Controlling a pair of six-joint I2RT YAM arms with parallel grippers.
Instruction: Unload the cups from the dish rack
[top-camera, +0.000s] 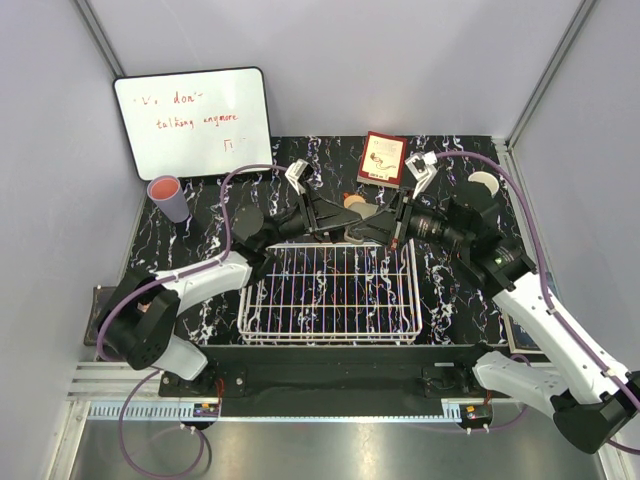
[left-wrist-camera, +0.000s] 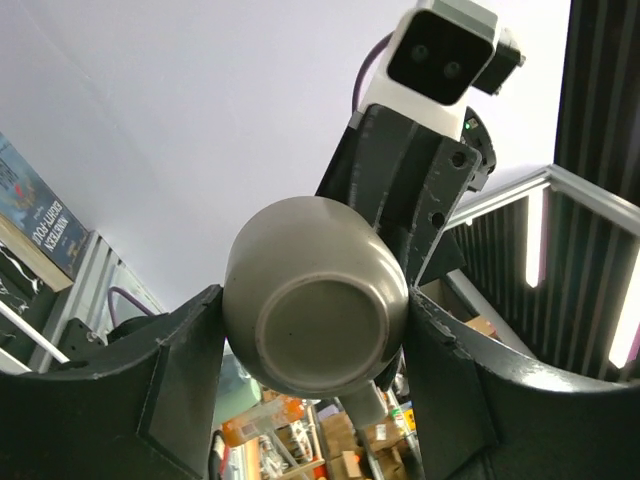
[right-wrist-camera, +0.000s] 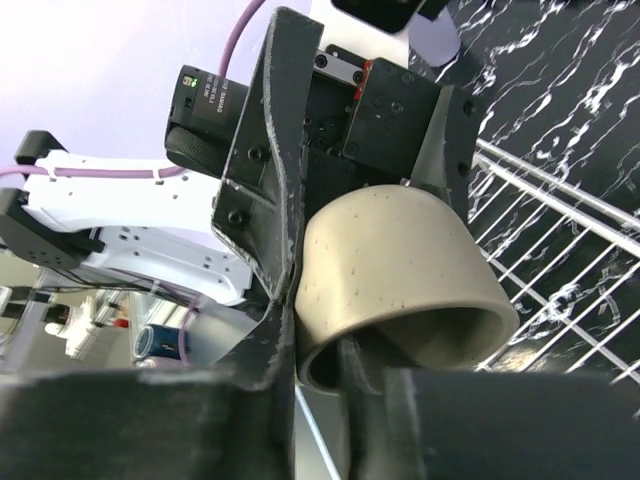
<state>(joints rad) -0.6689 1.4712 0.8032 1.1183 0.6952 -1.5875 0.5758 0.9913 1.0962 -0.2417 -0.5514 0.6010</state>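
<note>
A grey-olive mug (left-wrist-camera: 315, 300) hangs in the air between my two grippers, over the far edge of the white wire dish rack (top-camera: 330, 338). My left gripper (left-wrist-camera: 315, 345) has its fingers against both sides of the mug's body, the base facing its camera. My right gripper (right-wrist-camera: 335, 400) pinches the mug's wall (right-wrist-camera: 400, 270), one finger inside the rim and one outside. In the top view the grippers meet at the mug (top-camera: 362, 228). I see no cups inside the rack. A tumbler with a pink rim and lavender body (top-camera: 168, 197) stands far left.
A whiteboard with red writing (top-camera: 192, 122) leans at the back left. A red book (top-camera: 382, 158) lies behind the grippers. A salmon-coloured object (top-camera: 352, 203) shows just behind the left gripper. A pale round object (top-camera: 484, 183) sits at the far right. Rack wires (right-wrist-camera: 560, 250) lie below the mug.
</note>
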